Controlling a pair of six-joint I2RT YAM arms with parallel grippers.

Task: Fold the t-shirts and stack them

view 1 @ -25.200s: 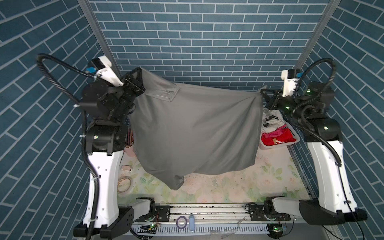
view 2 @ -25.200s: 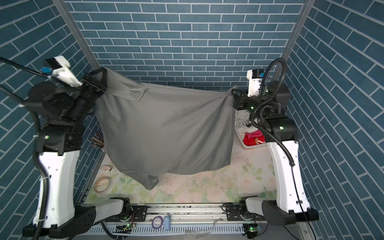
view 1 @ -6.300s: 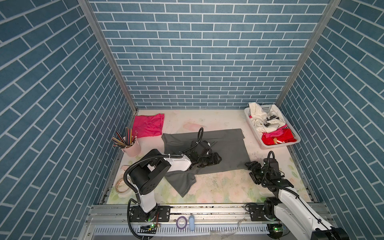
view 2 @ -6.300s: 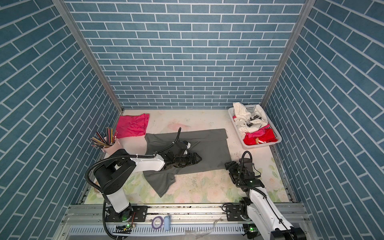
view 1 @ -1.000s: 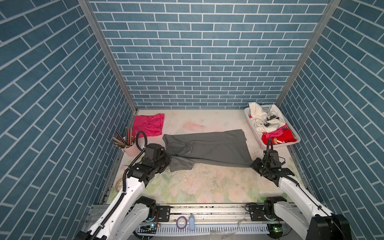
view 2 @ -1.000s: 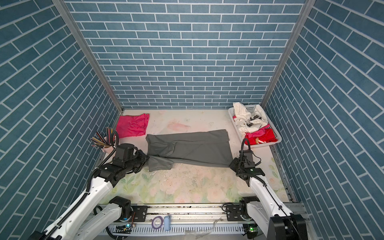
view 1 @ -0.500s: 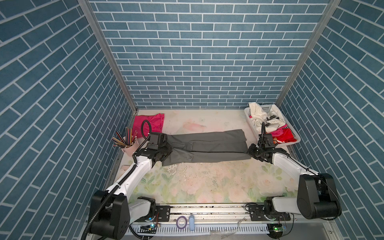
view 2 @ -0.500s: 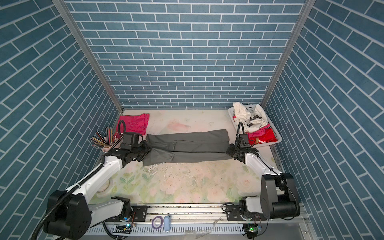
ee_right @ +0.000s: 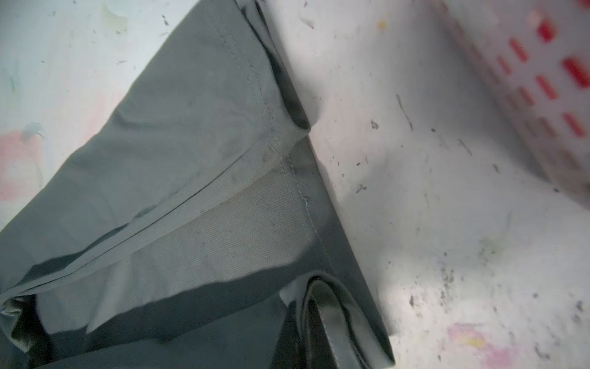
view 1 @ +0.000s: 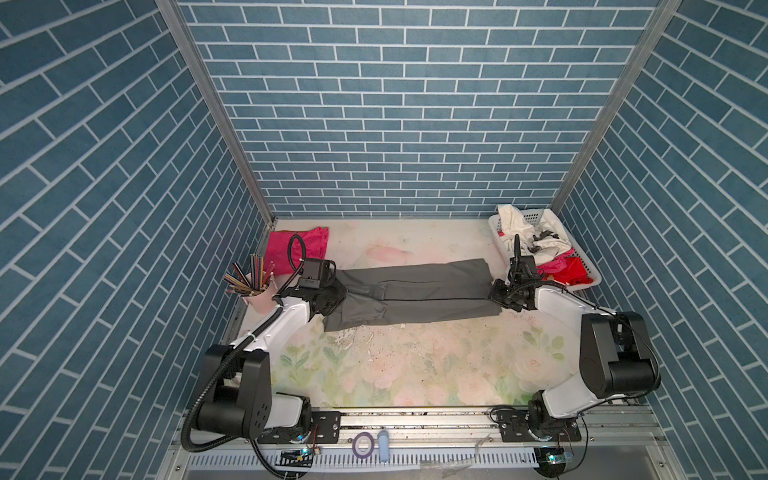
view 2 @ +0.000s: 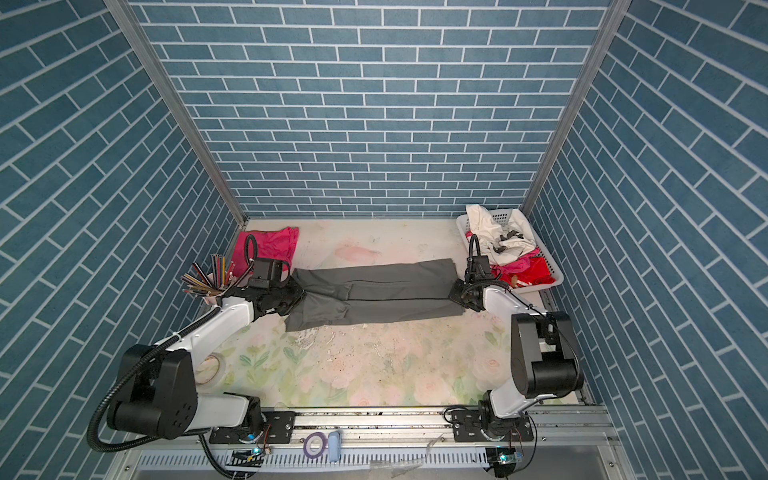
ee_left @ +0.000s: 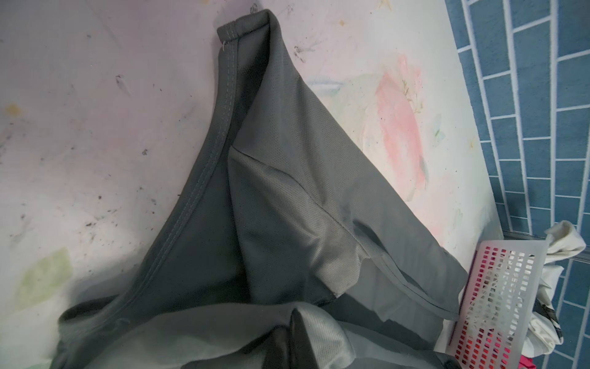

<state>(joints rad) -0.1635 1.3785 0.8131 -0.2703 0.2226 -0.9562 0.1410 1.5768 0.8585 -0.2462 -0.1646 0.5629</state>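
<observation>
The dark grey t-shirt (view 1: 415, 291) (view 2: 382, 296) lies as a long narrow strip across the back half of the table, its near long edge lifted and doubled over. My left gripper (view 1: 338, 291) (view 2: 301, 297) (ee_left: 292, 338) is shut on the cloth at the strip's left end. My right gripper (view 1: 496, 293) (view 2: 455, 296) (ee_right: 306, 319) is shut on a fold of the hem at its right end. The hot pink t-shirt (view 1: 307, 245) (view 2: 266, 245) lies flat at the back left corner, partly behind my left wrist.
A white perforated basket (view 1: 584, 284) (view 2: 544, 286) (ee_left: 498, 303) (ee_right: 526, 80) holding white and red cloth stands just right of my right gripper. A pink cup of pencils (view 1: 257, 291) (view 2: 208, 282) stands left of my left arm. A tape roll (view 2: 212, 368) lies near the left edge.
Both grippers have moved away from the table's front toward the back wall, carrying the grey t-shirt's near edge with them. The shirt now forms a narrower strip.
</observation>
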